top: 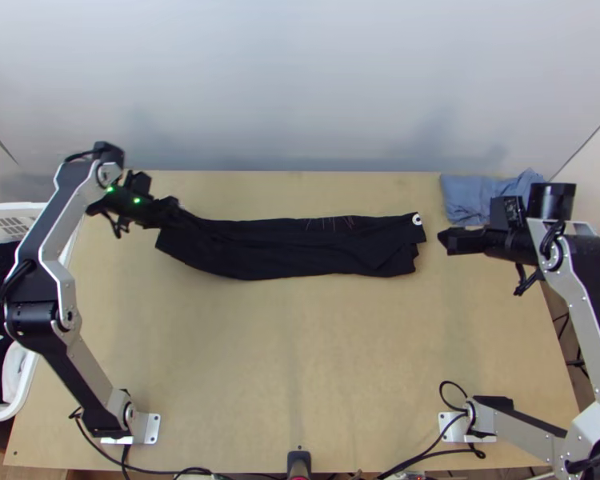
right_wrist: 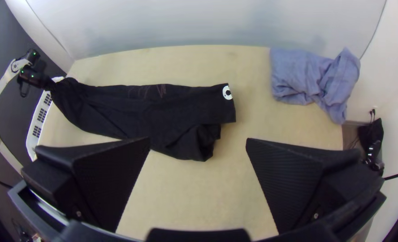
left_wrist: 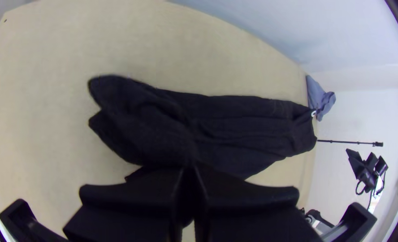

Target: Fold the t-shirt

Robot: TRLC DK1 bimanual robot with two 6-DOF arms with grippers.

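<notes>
With the left tool (top: 174,214) clamping one end of the t-shirt (top: 300,250) and the right tool (right_wrist: 198,143) unclamped, we should align the long edges.

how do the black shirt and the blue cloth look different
The black t-shirt lies in a long strip; the blue cloth is a compact, rumpled bundle. The t-shirt has a white ring mark near one end; the blue cloth shows none. Both are creased.
</notes>
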